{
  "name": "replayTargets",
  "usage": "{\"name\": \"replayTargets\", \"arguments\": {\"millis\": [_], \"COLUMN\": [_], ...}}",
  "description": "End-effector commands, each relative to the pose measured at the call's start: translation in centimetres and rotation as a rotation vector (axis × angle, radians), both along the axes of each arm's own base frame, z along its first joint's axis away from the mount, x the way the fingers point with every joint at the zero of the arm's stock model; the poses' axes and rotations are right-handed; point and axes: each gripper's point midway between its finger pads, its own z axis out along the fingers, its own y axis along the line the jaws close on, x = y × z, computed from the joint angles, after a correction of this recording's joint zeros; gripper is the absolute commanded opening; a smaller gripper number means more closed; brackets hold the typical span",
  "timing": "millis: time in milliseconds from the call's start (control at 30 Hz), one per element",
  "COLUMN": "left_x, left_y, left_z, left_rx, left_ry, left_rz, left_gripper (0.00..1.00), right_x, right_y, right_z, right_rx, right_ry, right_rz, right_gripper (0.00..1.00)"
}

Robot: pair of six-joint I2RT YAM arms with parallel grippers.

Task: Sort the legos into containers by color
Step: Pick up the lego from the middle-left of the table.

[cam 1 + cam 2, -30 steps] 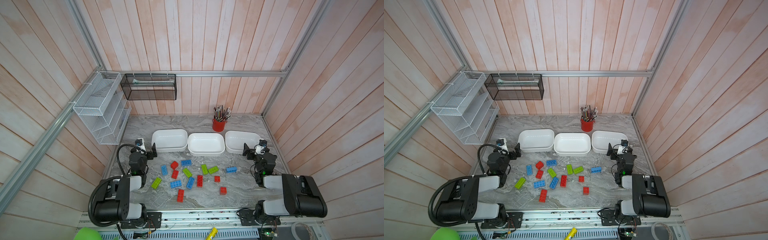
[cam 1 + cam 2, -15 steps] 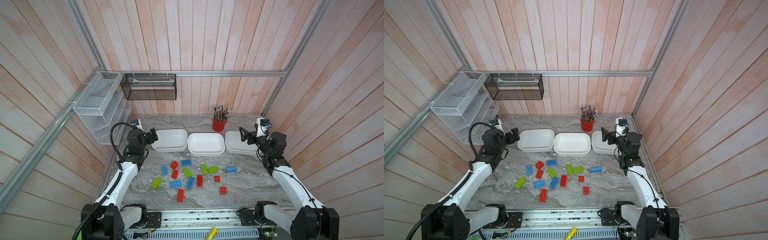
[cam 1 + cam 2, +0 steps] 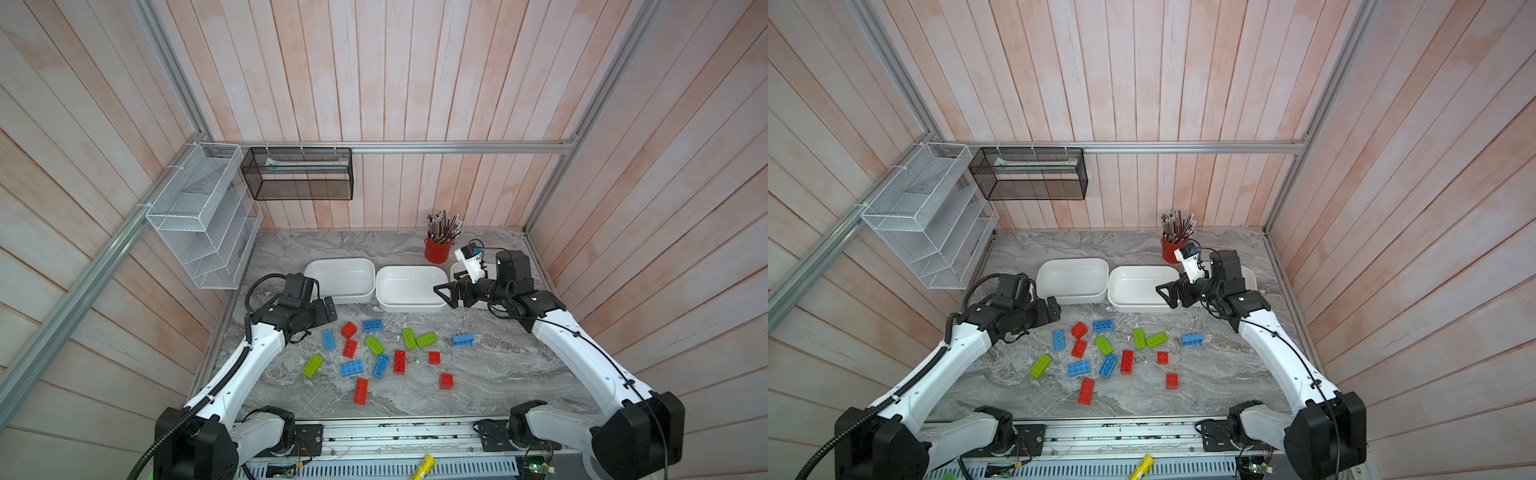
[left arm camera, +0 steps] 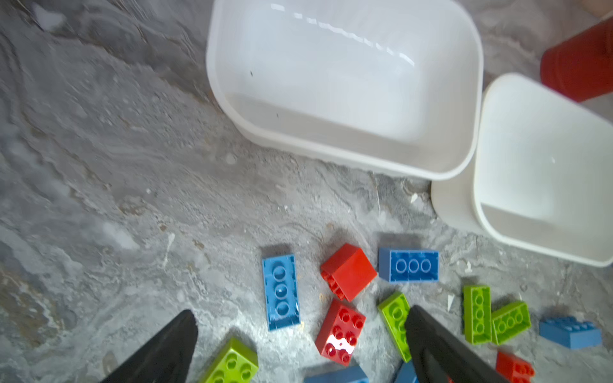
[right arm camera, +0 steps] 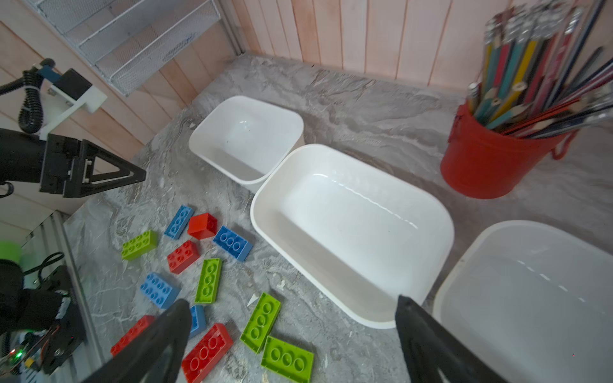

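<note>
White tubs [image 3: 338, 261] are sitting empty at the back of the grey worktop [image 3: 498, 374]. On the left, the left pincer [image 3: 327, 308] is hanging wide open, holding nothing, near the legos [image 3: 398, 361]. These are lying loose in front of the tubs. On the right, the right pincer [image 3: 444, 296] is hovering open and empty by the middle tub [image 3: 411, 269]. Sorting is only starting, it seems. Next, one pincer probably needs to close on one brick.

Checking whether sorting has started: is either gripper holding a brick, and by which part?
Nothing is held: the left gripper and right gripper are both open and empty; the bricks lie on the table.
</note>
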Motion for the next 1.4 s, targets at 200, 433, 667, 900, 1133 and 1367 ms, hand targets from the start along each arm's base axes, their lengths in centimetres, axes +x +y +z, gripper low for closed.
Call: {"name": "replayTargets", "arguments": {"millis": [200,433,667,900,1133,1367], "left_x": [-3.5,-2.5,-1.4,-0.1,-0.1,-0.7], "left_y": [-0.3,-0.5,-0.3,-1.0,-0.9,-1.5], "left_z": [-6.6,-8.5,-9.5,-9.8,-10.7,-12.0], "left_rx": [0.031,0.063,0.127,0.148,0.213,0.198], "left_ry": [0.243,0.263,0.281,0.278,0.314,0.343], "left_rz": [0.026,0.054,0.073,0.071,0.050,0.039], "left_gripper": [0.95,0.81,0.73,0.66,0.58,0.45], "right_x": [-2.4,-2.4,-2.5,-2.8,-3.0,-3.0], "right_y": [1.5,1.2,1.3,1.6,1.5,1.3], "right_z": [-3.7,-4.1,-4.1,-4.0,-3.8,-3.8], "right_rx": [-0.077,-0.086,-0.076,-0.062,-0.063,-0.057], "right_ry": [0.122,0.110,0.105,0.105,0.099,0.096], "right_rz": [0.055,0.041,0.049,0.073,0.079,0.069], "right_gripper": [0.97,0.98,0.98,0.98,0.98,0.98]}}
